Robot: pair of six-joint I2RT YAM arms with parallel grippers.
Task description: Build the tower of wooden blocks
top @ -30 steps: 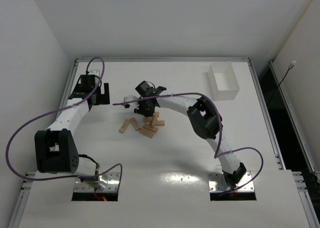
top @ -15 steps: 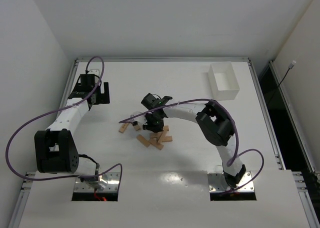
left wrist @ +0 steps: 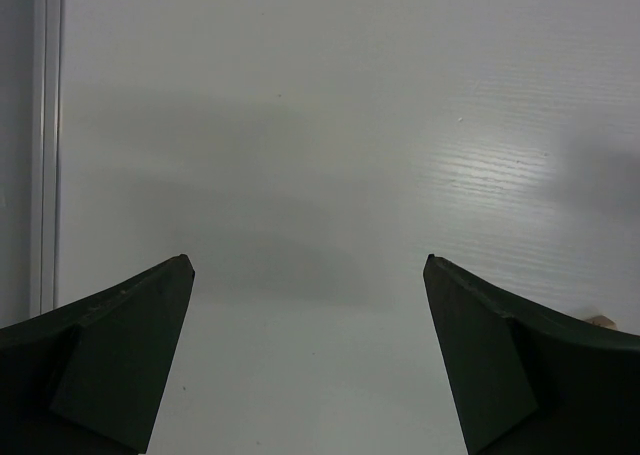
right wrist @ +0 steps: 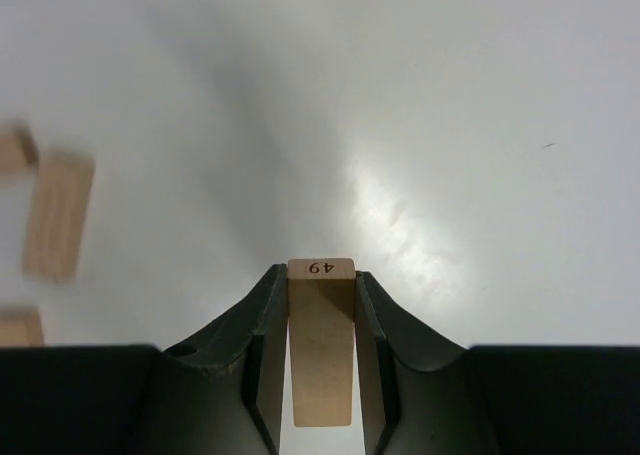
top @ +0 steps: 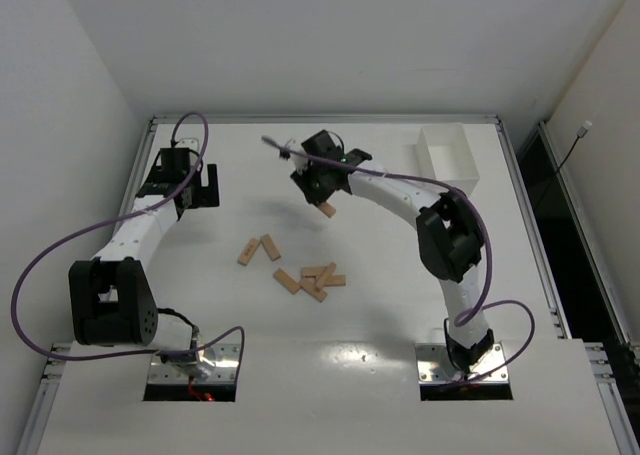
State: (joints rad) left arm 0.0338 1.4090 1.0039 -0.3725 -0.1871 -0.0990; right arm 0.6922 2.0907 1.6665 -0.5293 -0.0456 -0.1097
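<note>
Bin (top: pixel 450 188) right of gripped block (top: pixel 326 210); loose blocks (top: pixel 312 278) nearer.

Scene evenly and brightly lit. Glare is seen mid-frame on the table (right wrist: pixel 400 215); wood blocks (right wrist: pixel 58 215) at left edge are blurred. Shadows are soft.

A white rectangular bin (top: pixel 452 188) sits near the far right corner of the white table (top: pixel 350 345).
</note>
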